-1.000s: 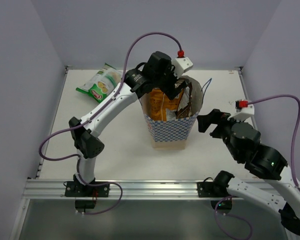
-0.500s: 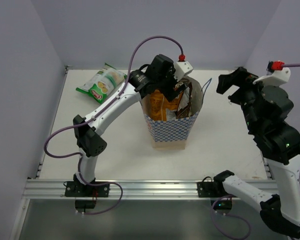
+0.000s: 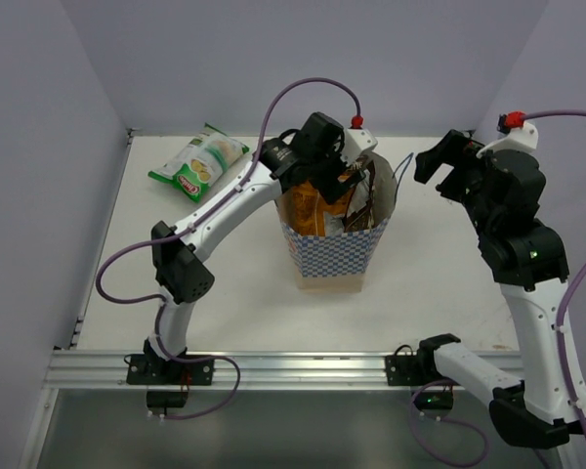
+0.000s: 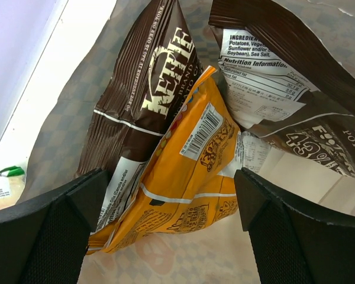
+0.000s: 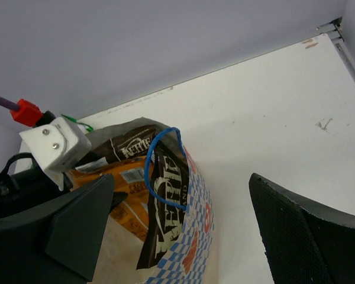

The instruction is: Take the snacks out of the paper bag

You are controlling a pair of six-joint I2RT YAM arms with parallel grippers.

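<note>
Lower your left claw [image 4: 171, 195], which hangs wide open and empty in the mouth of the paper bag [image 3: 332, 256], straight onto the orange packet [image 4: 189, 171] standing on end beneath it between two brown packets [image 4: 148, 100]; the open right claw [image 3: 449, 166] is farther off.

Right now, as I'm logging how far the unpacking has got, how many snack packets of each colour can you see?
Green and white packet: 1, lying on the table
Orange packet: 1, inside the paper bag
Dark brown packets: 2, inside the paper bag
Total: 4
</note>
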